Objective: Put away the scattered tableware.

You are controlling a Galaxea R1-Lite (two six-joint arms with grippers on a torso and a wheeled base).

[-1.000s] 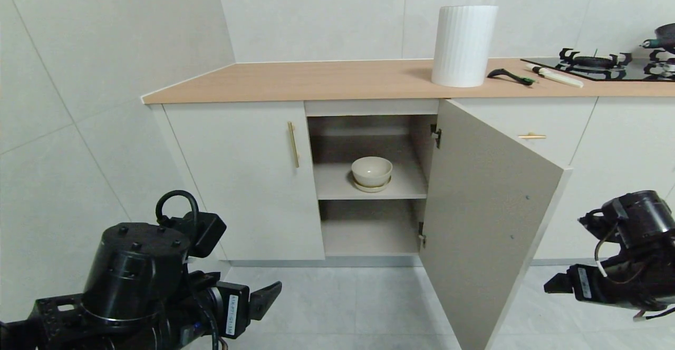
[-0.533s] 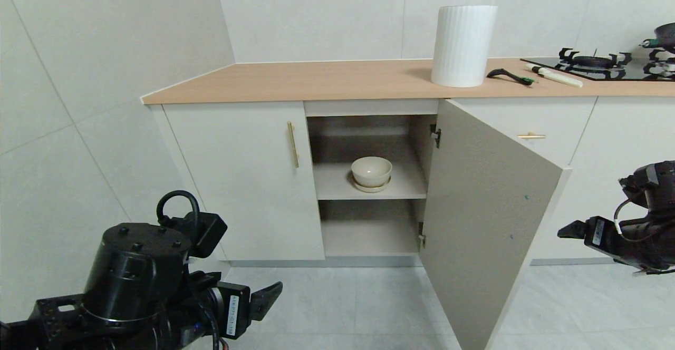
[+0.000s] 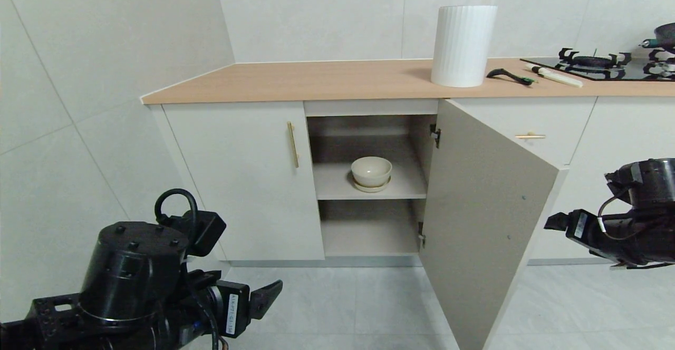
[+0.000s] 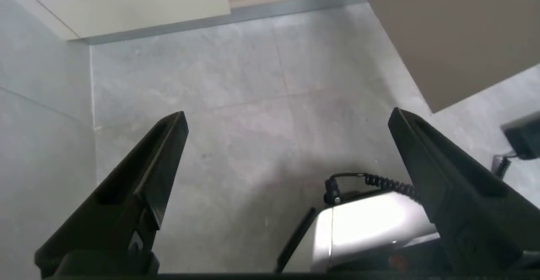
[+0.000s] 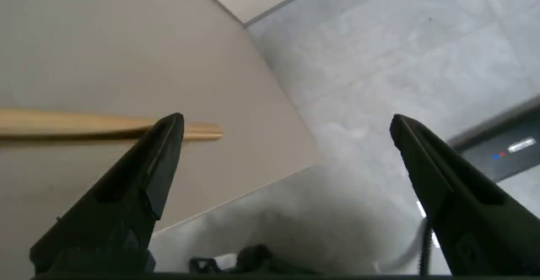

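- Already the bowl (image 3: 372, 171) sits upright on its saucer (image 3: 372, 186) on the middle shelf (image 3: 337, 182) of the open cupboard, centre of the head frame (stacked, I judge, so the pair takes one spot).
- Both stand just behind the shelf edge, so a closing door should clear them.
- The cupboard door (image 3: 485, 202) stands swung out toward the lower right.
- The right gripper (image 3: 551, 221) hangs at the right edge, near the door's outer face. Its fingers (image 5: 139, 183) are apart and empty, with the brass handle (image 5: 84, 126) just beyond them, which suits pushing the door shut.
- The left gripper (image 3: 266, 296) is low at the lower left above the floor, fingers (image 4: 139, 191) spread with nothing between them, well apart from the cupboard.
- On the desk (image 3: 316, 81), upper right, a white ribbed container (image 3: 464, 44), a peeler (image 3: 510, 75) and a knife (image 3: 555, 76) lie beside the stove (image 3: 601, 64).
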